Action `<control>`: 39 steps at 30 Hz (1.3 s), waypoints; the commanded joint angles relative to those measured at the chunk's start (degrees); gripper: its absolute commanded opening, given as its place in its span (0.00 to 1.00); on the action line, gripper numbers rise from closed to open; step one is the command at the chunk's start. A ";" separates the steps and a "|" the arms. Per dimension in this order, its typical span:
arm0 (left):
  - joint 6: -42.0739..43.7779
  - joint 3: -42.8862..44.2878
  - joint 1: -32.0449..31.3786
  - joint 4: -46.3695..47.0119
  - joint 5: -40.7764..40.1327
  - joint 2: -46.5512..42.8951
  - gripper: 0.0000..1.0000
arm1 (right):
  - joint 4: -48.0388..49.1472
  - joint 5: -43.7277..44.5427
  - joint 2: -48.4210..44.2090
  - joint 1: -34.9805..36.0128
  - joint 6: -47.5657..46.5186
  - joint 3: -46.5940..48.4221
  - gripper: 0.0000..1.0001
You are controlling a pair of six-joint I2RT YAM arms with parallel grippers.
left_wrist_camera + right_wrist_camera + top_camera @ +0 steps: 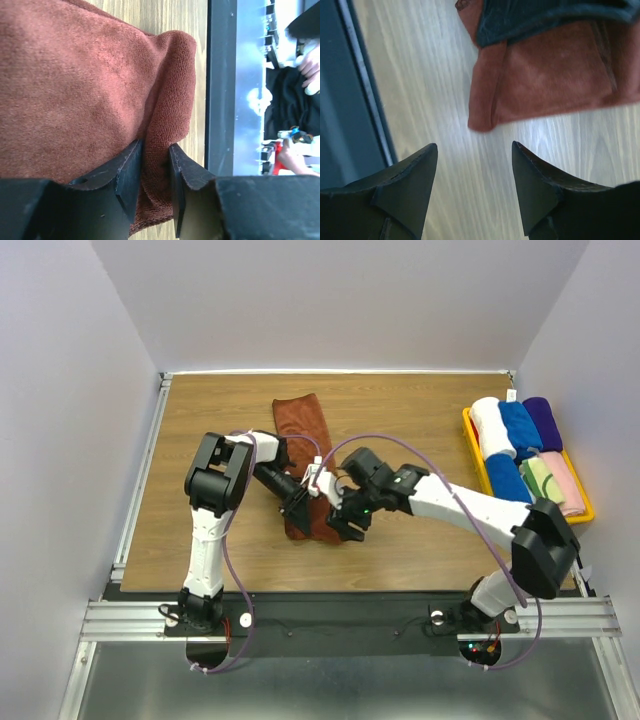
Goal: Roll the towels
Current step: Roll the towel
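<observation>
Tabletop [200, 420] of wood grain carries the rust-brown towel [303, 425], which lies as a long strip from near the far edge toward the near edge, about mid-width. Over its near end the two arms meet. The left gripper [297, 508] is down on the cloth. The right gripper [345, 525] is just beside it, at the towel's right side. Between them they hide most of that end. Along the right edge sits a yellow tray [467, 420] packed with rolled towels in white [492, 425], blue [520, 425], purple [543, 420] and pink [568, 485]. The cream towel with green patches [541, 478] is wedged among them.

From the left wrist, the left gripper [155, 146] clasps a raised fold of the rust-brown towel [75, 85]. The cloth fills the gap, and both fingers [127, 175] press against it. The rest of the towel spreads wide to the left. To the right a narrow band of wood leads to the tabletop's edge, and an aluminium rail [247, 75] runs beyond it.

From the right wrist, the right gripper [475, 147] stands released, its jaws apart over bare wood with nothing between them. A folded corner of the rust-brown towel [550, 80] lies just past the fingertips, not touching them. A dark ribbed part, blurred, presses on the cloth at the top of this view. The tabletop's edge runs down the left side.
</observation>
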 commanded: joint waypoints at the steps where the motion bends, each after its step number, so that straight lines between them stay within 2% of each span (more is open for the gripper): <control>1: 1.33 1.43 0.93 2.49 -5.58 2.27 0.41 | 13.95 7.86 3.71 4.17 3.48 -1.16 0.66; 9: 1.33 2.04 1.63 2.49 -5.40 2.98 0.41 | 23.62 7.86 10.22 8.13 3.66 -3.09 0.67; 11: 1.41 2.22 1.81 2.49 -5.40 2.98 0.41 | 24.34 8.21 11.97 8.48 3.13 -3.62 0.65; 13: 1.50 2.31 1.81 2.49 -5.05 2.98 0.41 | 24.87 8.30 13.90 8.57 2.52 -3.97 0.57; 14: 1.50 2.39 1.98 2.49 -4.96 2.72 0.41 | 24.87 8.21 14.52 8.57 2.17 -4.15 0.47; 17: 1.42 2.31 2.16 2.49 -4.35 1.40 0.45 | 24.78 7.78 15.23 8.57 2.34 -4.85 0.28; 18: 1.42 2.31 2.42 2.49 -4.26 0.87 0.48 | 24.69 7.43 15.23 8.66 2.77 -5.20 0.17; 19: 1.59 2.05 2.51 2.49 -4.17 0.35 0.50 | 24.60 6.99 15.23 8.57 3.04 -5.29 0.12; 20: 1.50 1.96 2.69 2.49 -4.08 -0.88 0.52 | 24.60 6.29 14.88 8.57 3.56 -5.55 0.01; 21: 1.33 1.78 2.95 2.49 -4.17 -1.41 0.55 | 24.34 5.76 14.53 8.48 3.74 -5.82 0.01; 27: 0.27 1.52 5.76 2.49 -6.98 -7.65 0.59 | 19.96 -0.04 11.55 7.78 5.76 -5.38 0.01; 35: 0.45 1.52 16.29 2.93 -8.30 -14.33 0.61 | 11.43 -6.46 11.98 7.25 6.21 0.05 0.01; 39: -1.30 -0.50 20.69 6.44 -7.78 -18.02 0.62 | 7.65 -10.15 14.79 5.76 5.59 3.83 0.01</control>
